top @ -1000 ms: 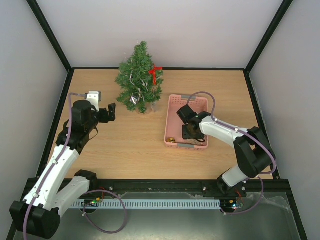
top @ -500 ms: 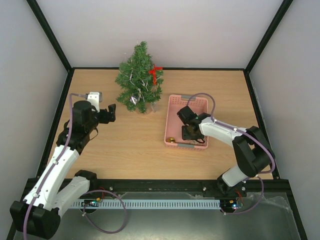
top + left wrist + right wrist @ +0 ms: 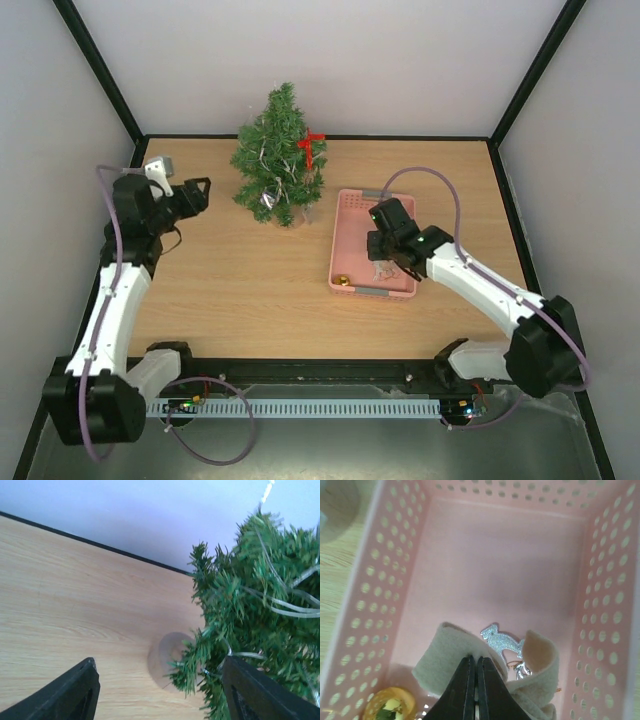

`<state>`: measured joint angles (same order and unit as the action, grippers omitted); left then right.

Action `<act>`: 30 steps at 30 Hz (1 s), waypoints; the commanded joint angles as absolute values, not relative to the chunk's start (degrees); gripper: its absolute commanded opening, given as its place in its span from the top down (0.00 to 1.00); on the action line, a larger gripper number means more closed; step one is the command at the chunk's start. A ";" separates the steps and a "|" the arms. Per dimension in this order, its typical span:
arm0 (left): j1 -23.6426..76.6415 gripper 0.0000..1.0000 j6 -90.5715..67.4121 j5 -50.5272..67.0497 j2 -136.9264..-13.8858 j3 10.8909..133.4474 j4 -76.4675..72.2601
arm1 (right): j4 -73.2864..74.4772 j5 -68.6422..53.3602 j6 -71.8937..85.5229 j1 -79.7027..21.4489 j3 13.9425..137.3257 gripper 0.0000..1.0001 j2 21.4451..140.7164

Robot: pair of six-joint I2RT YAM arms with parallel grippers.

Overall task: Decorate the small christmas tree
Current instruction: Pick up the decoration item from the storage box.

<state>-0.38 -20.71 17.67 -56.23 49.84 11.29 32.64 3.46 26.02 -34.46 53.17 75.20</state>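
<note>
Top view. The small christmas tree (image 3: 278, 160) stands upright at upper centre of the frame, at the far edge of the bench (image 3: 250, 300). A red bow (image 3: 312, 142) sits on its right side near the top, and pale silvery strands run through the branches. In the left wrist view the tree fills the right half of the frame, and its clear round base (image 3: 167, 655) shows below the lowest branches.

Left hand (image 3: 203, 188): upper left of the top view, raised, pointing toward the tree and near it but not touching. Its fingers (image 3: 75, 692) are set well apart, with nothing between them.

Pink basket (image 3: 337, 245): right of centre, below and to the right of the tree, apart from it. A gold ornament (image 3: 343, 281) lies in its lower left corner.

Right hand (image 3: 381, 264): over the basket, pointing down into it. In the right wrist view the jaws are together, and they appear clamped on the middle of a beige felt strip (image 3: 445, 650), which curls up on either side of the fingers. Just beyond the tips, a silver glitter ornament (image 3: 502, 641) lies on the basket floor. Beside it is a smaller silver piece (image 3: 522, 670), too small to tell what it is.
</note>
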 commanded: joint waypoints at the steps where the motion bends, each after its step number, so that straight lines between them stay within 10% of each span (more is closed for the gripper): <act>1: -5.43 0.33 -28.57 34.06 -61.64 51.44 2.70 | 31.06 3.80 21.90 -34.19 55.27 0.98 69.60; 30: -3.69 0.68 -29.52 52.17 -82.70 46.86 -11.85 | 25.91 -3.68 19.15 -34.19 54.99 0.98 58.23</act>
